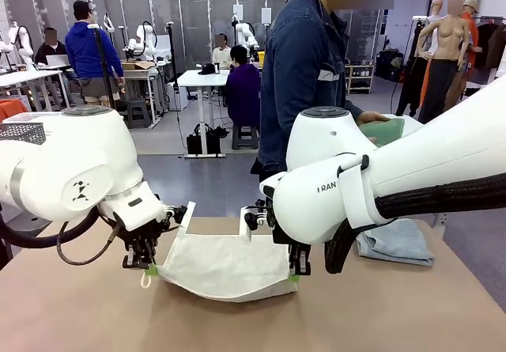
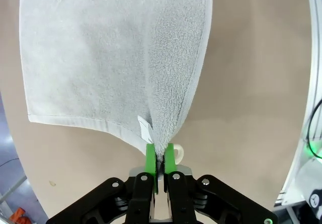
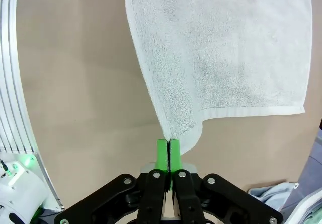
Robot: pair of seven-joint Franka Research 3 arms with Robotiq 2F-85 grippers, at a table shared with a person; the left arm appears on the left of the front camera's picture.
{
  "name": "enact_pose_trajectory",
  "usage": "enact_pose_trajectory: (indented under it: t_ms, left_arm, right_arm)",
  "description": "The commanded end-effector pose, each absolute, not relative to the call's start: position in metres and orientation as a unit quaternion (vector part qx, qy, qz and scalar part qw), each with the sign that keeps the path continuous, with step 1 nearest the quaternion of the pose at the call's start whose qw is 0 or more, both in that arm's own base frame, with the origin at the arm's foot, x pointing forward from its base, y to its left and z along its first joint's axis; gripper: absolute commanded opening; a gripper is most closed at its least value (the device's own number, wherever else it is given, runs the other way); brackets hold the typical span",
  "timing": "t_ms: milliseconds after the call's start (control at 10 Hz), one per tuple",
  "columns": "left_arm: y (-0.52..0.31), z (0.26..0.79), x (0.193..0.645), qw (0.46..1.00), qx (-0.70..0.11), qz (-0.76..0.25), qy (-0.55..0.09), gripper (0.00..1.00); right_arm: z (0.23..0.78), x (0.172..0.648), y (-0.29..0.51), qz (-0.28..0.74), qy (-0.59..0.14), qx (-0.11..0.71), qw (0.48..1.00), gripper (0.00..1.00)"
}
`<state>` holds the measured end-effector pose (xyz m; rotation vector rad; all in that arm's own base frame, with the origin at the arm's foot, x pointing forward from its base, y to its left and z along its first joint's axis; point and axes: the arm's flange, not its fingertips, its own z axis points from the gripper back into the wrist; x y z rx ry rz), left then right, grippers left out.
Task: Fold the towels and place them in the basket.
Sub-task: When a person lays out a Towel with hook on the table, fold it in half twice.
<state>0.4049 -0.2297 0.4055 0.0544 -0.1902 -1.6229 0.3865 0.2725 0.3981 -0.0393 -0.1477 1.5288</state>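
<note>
Pinching the cream towel (image 1: 225, 265) by its near corners, left tool (image 1: 149, 269) and right tool (image 1: 296, 272) both clench it over the surface (image 1: 79, 312) middle. Best carry both corners level toward the far edge so hems meet. Blue-grey towel (image 1: 399, 241) lies by the right edge.

cream-white towel (image 1: 225, 269), pale blue-grey towel (image 1: 399, 245), plain tan table (image 1: 395, 312)

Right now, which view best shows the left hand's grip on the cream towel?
Left wrist view: the left hand pinches the towel by a corner, beside its tag and loop. Front view shows that grip small at the towel's left end. Right wrist view shows the right hand pinching the other corner.
</note>
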Motion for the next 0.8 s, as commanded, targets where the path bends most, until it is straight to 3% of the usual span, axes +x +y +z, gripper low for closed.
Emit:
enact_pose_trajectory:
  t_ms: [0,500,700]
  left_arm:
    - [-0.231,0.404,0.407,0.691,0.027,-0.719,-0.069,0.07]
    - [-0.23,0.404,0.405,0.685,0.023,-0.723,-0.082,0.07]
    - [-0.23,0.411,0.428,0.679,0.029,-0.729,-0.081,0.07]
  right_arm:
    - [0.399,0.391,0.273,0.692,-0.056,-0.023,0.719,0.02]
    - [0.397,0.386,0.272,0.692,-0.065,-0.018,0.719,0.02]
    - [0.399,0.41,0.271,0.703,-0.071,-0.012,0.708,0.02]
